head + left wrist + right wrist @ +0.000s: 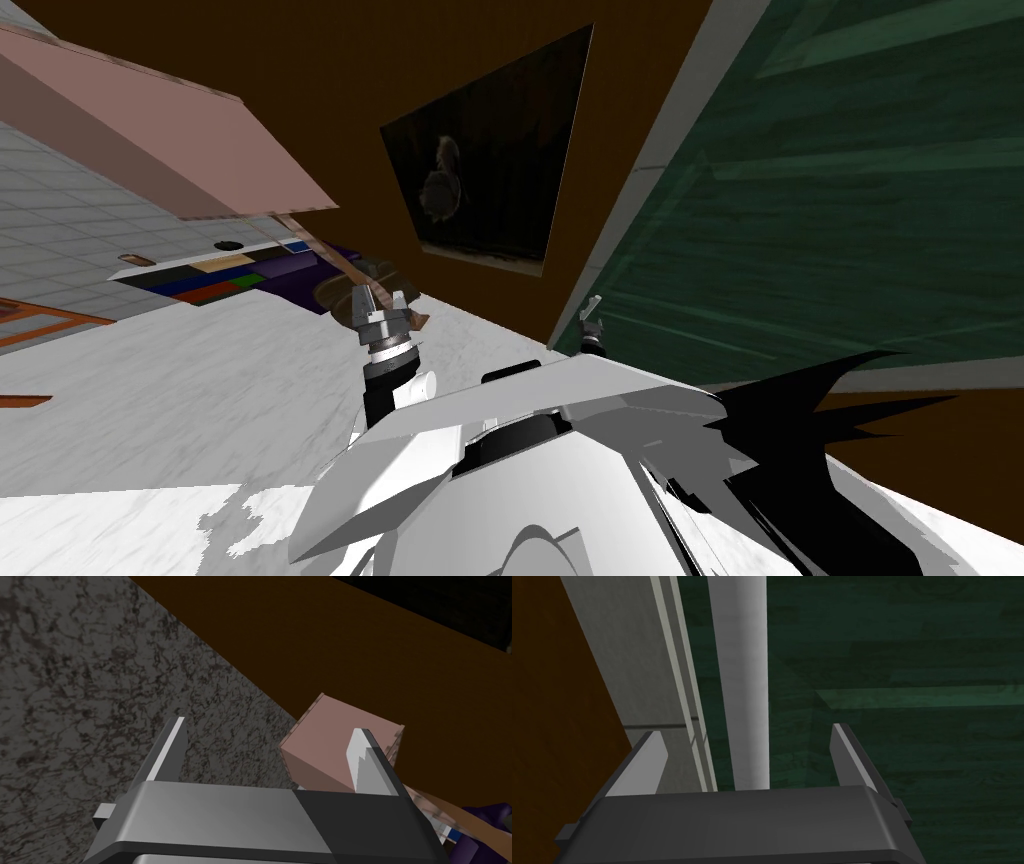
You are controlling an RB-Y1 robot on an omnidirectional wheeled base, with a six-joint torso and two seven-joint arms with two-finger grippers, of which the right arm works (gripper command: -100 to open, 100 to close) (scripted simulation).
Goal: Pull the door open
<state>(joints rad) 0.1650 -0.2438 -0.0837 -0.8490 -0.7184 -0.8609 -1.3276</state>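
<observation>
A dark green door (840,200) with a pale grey frame (640,190) fills the right of the head view. In the right wrist view a long pale bar handle (739,676) runs along the green door (892,676), close to the frame (637,666). My right gripper (747,751) is open, and the bar passes between its two fingers without either pressing it. That gripper (590,312) shows small at the door's lower edge in the head view. My left gripper (383,302) is held out in front over the floor, open and holding nothing (267,751).
A brown wall (330,90) with a dark framed picture (490,170) stands left of the door. A pink board (160,150) and a low shelf with coloured items (230,275) lie farther left. The floor is pale marble (180,400).
</observation>
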